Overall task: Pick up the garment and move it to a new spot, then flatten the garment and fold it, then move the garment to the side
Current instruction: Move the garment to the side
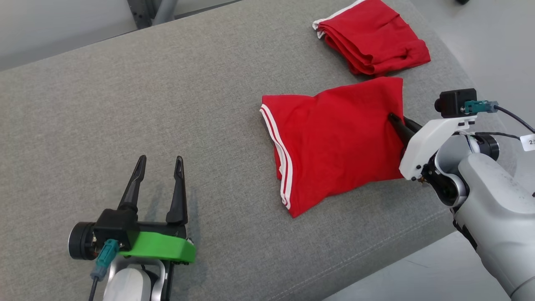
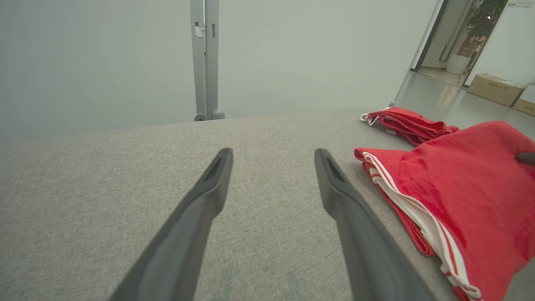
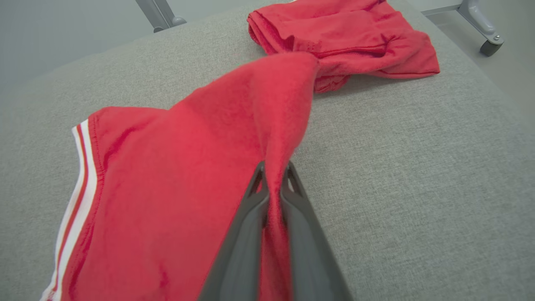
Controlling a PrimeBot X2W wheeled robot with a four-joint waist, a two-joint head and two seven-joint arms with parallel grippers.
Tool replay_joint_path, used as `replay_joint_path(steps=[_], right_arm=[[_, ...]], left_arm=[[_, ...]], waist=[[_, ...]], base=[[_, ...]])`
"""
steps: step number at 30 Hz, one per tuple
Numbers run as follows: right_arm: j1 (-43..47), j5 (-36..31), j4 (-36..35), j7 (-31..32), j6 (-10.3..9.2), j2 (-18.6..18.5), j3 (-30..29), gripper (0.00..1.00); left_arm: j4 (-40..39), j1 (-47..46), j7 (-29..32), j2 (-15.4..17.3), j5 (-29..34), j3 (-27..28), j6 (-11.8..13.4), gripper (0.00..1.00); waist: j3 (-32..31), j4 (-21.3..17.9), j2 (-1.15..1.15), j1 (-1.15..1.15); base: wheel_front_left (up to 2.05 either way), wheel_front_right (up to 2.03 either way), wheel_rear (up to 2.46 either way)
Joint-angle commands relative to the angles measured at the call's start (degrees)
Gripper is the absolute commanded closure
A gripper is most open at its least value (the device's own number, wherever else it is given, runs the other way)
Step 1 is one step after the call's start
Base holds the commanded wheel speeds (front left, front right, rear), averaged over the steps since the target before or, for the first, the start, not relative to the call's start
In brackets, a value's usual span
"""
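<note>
Jaws of the right gripper (image 3: pixel 274 175) are pinched tight on the right edge of the folded red cloth garment with white stripes (image 1: pixel 334 142), and that edge is pulled up a little from the soft grey surface (image 1: pixel 167 104). The rest of the garment is spread away from these jaws toward the robot's left, with its striped edge laid on the side far from them. Jaws of the left gripper (image 1: pixel 161 159) are held wide over bare surface, well apart from the garment. A second folded red garment (image 1: pixel 372 35) is found just beyond the held corner, so a push that way is probably best avoided.
</note>
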Motion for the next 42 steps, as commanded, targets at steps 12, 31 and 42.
replay_joint_path(steps=[12, 31, 42], right_arm=[[-7.8, -1.7, 1.5, 0.3, -0.09, 0.7, 0.0, 1.0], [-25.0, -8.6, 14.3, 1.3, -0.09, -2.9, -6.8, 1.0], [-30.3, -14.8, 22.2, -0.9, -0.1, -9.1, -10.2, 1.0]], left_arm=[[0.0, 0.6, 0.0, 0.1, -0.3, 1.5, 0.5, 0.0], [-1.3, 0.0, 0.0, -0.2, 0.5, 1.0, 0.3, 0.0], [-3.3, -1.2, 0.0, 0.3, 2.2, 0.8, -0.4, 0.0]], waist=[[0.3, 3.0, 0.37, 0.0], [2.2, 9.5, 0.37, 0.0], [6.0, 13.9, 0.37, 0.0]], base=[[0.0, 0.0, 0.0], [0.0, 0.0, 0.0], [0.0, 0.0, 0.0]])
